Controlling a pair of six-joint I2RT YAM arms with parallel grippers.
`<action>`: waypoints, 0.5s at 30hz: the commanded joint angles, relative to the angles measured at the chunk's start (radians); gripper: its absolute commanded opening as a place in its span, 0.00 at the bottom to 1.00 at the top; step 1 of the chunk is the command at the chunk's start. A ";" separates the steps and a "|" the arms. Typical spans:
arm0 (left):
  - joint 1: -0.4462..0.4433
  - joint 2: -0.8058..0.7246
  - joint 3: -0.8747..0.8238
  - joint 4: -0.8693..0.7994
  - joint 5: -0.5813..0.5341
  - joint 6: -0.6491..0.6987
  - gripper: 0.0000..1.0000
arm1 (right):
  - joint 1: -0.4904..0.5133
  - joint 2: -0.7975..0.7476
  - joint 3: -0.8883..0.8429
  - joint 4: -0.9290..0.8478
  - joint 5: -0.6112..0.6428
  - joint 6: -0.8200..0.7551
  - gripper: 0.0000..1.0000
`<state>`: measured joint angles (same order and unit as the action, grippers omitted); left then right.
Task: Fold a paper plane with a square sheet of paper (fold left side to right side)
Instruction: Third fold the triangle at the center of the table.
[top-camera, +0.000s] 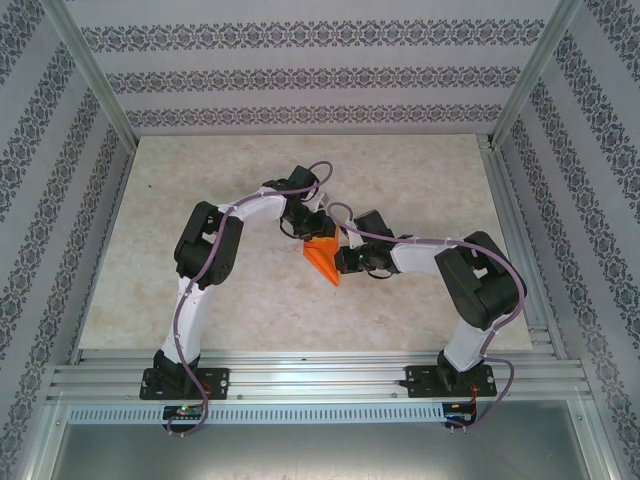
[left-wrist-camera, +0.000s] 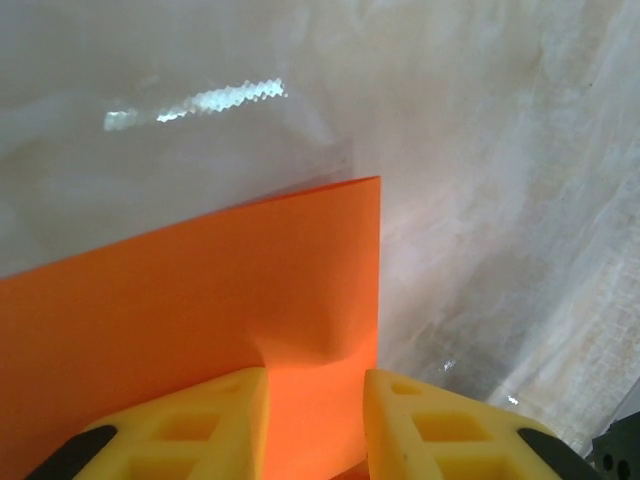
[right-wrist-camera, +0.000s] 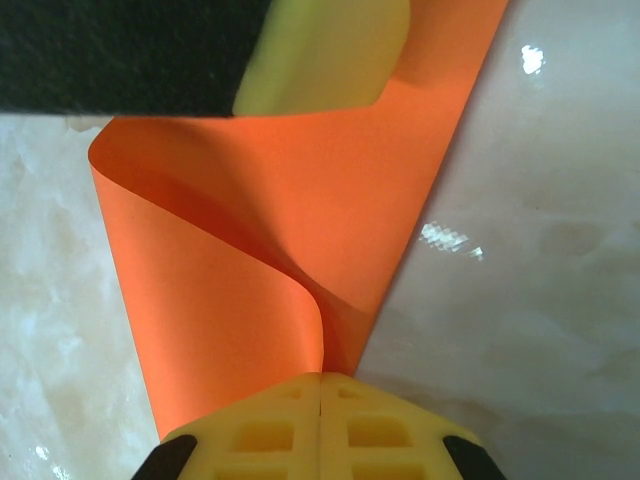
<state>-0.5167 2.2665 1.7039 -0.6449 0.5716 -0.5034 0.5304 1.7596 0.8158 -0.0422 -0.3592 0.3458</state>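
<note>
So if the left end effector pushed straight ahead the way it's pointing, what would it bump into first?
Probably the orange paper, already lying between the left end effector's parted fingers; beyond its edge comes the tabletop, though depth is unclear.

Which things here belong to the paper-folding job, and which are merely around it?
Job: orange square sheet of paper; left gripper; right gripper.
Merely around: table; patterned walls; metal frame.
</note>
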 joint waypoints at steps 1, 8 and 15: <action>0.026 -0.020 0.074 -0.097 -0.037 0.049 0.33 | 0.023 0.053 -0.013 -0.080 0.048 -0.021 0.00; 0.075 -0.072 0.141 -0.166 -0.039 0.077 0.35 | 0.031 0.063 -0.014 -0.089 0.052 -0.025 0.00; 0.061 -0.210 -0.152 0.030 0.093 -0.006 0.19 | 0.038 0.064 -0.006 -0.087 0.052 -0.025 0.00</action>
<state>-0.4408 2.1090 1.6390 -0.7006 0.5941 -0.4721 0.5453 1.7638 0.8230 -0.0452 -0.3405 0.3393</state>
